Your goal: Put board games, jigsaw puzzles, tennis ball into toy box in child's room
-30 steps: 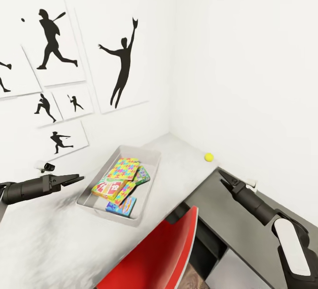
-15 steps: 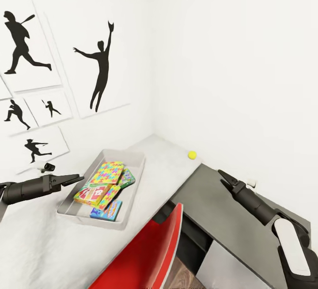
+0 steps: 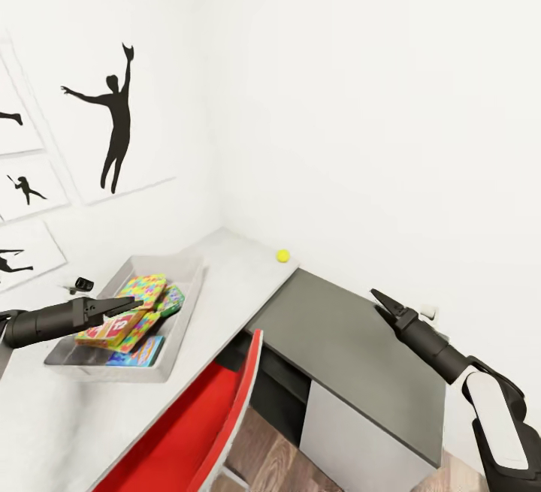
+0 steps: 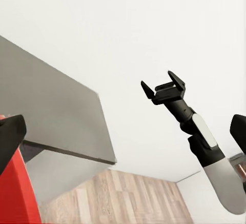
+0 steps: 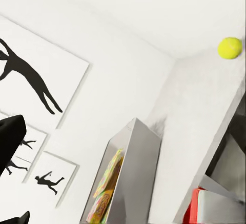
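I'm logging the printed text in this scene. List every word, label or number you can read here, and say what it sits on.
No text can be read.
Red-and-yellow game box in the toy box: printed marks, too small and blurred to read.
Other colourful boxes there: patterns, no legible words.
Wall posters: black silhouettes, no lettering.
Tennis ball: no visible marking.

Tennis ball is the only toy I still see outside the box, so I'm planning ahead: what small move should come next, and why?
Probably reach the right gripper forward toward the tennis ball. The ball sits alone on the pale table near the wall, apart from the toy box, which already holds colourful board games and puzzles. The right gripper looks empty and hovers over the dark lower section, nearer the ball than the left gripper.
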